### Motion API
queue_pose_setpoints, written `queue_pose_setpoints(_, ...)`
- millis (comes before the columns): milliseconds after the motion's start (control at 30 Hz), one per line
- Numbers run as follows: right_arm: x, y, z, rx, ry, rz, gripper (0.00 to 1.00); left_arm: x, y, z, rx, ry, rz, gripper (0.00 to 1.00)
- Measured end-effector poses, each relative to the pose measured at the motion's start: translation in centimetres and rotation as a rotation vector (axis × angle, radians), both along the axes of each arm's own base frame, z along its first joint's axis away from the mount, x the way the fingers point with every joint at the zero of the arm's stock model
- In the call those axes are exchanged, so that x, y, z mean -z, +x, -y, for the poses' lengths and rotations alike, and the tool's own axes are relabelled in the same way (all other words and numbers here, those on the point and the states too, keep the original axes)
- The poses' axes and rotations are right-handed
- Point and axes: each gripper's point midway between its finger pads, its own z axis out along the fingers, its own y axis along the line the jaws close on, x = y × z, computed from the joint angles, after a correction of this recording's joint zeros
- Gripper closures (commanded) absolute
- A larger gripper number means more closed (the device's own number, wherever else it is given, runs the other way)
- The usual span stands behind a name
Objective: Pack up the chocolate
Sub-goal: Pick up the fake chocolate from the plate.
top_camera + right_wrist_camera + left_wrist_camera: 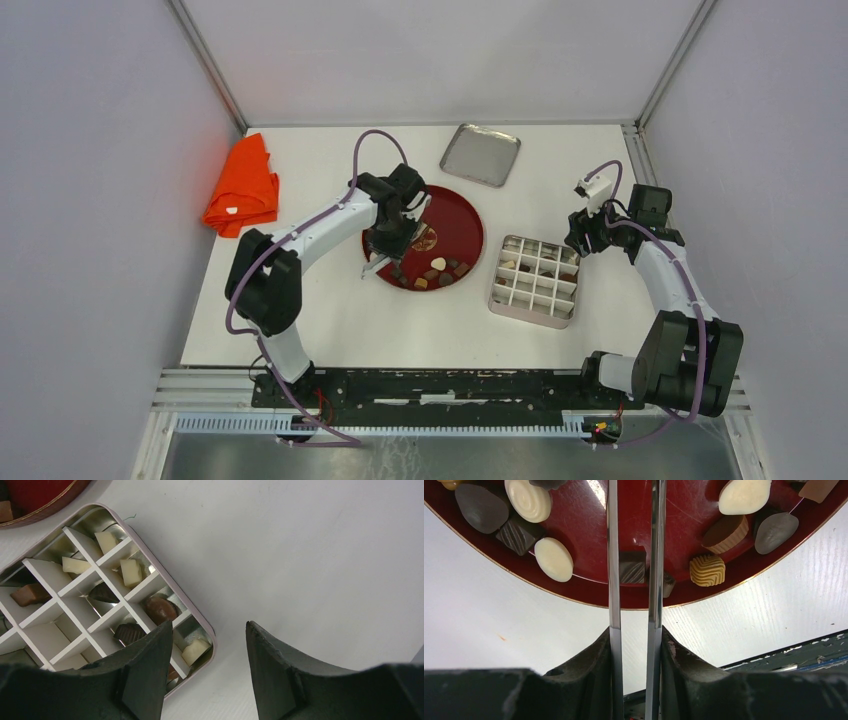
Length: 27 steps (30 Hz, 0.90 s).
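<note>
**Left arm.** My left gripper (634,500) sits low over the near rim of the red plate (684,510). Its two thin metal blades stand parallel with a narrow gap. A dark ridged piece (631,566) lies between them, resting on the plate. It appears to touch the blade on the left of the wrist view. I cannot tell whether the other blade also bears on it, and so whether I am gripping it, because blade edge and piece merge there. A second dark piece (667,584) lies just outside that other blade.

**Chocolate on the plate.** The chocolate (438,272) is gathered along the plate's near edge. The wrist view shows these pieces:
- a cream disc (553,559)
- a tan ridged square (707,570)
- a brown-and-tan cup (724,531)
- a grey-brown teardrop (776,530)

**Right arm.** My right gripper (207,650) hangs with its dark fingers wide apart, and the white table (310,555) shows between them. It is just beside the corner of the divided box (520,300).

**Chocolate in the box.** Several cells along the box's far and right sides each hold one piece:
- cream blocks (131,572)
- a dark wedge (104,594)
- a round brown piece (160,609)

**Layout from above.** The box stands just to the right of the plate. A metal lid (481,154) lies beyond the plate. An orange cloth (243,185) lies at the far left of the table.
</note>
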Motion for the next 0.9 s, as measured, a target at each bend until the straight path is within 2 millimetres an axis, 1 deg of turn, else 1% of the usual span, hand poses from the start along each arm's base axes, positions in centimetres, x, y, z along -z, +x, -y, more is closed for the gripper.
queue_pose_setpoints(67, 0.0, 0.0, 0.0, 0.000, 0.000, 0.000, 0.39, 0.0, 0.0, 0.0, 0.000, 0.001, -0.001, 0.97)
queue_pose_setpoints(100, 0.0, 0.0, 0.0, 0.000, 0.000, -0.001, 0.38, 0.0, 0.0, 0.0, 0.000, 0.001, -0.001, 0.98)
queue_pose_setpoints(333, 0.0, -0.1, 0.0, 0.000, 0.001, -0.003, 0.39, -0.2, 0.2, 0.1, -0.002, -0.020, 0.027, 0.98)
queue_pose_setpoints(567, 0.0, -0.1, -0.1, -0.003, 0.003, -0.002, 0.39, -1.7, -0.6, -0.2, -0.033, -0.089, 0.103, 0.98)
queue_pose_setpoints(667, 0.0, -0.1, -0.1, -0.003, 0.004, -0.002, 0.39, -2.1, -0.7, -0.1, -0.048, -0.117, 0.132, 0.98)
queue_pose_setpoints(833, 0.0, -0.1, -0.1, -0.004, 0.005, -0.002, 0.38, -1.7, -1.0, -0.2, -0.065, -0.147, 0.156, 0.98)
queue_pose_setpoints(900, 0.0, -0.1, -0.1, -0.005, 0.006, -0.002, 0.39, -1.9, -1.1, -0.2, -0.074, -0.161, 0.170, 0.98)
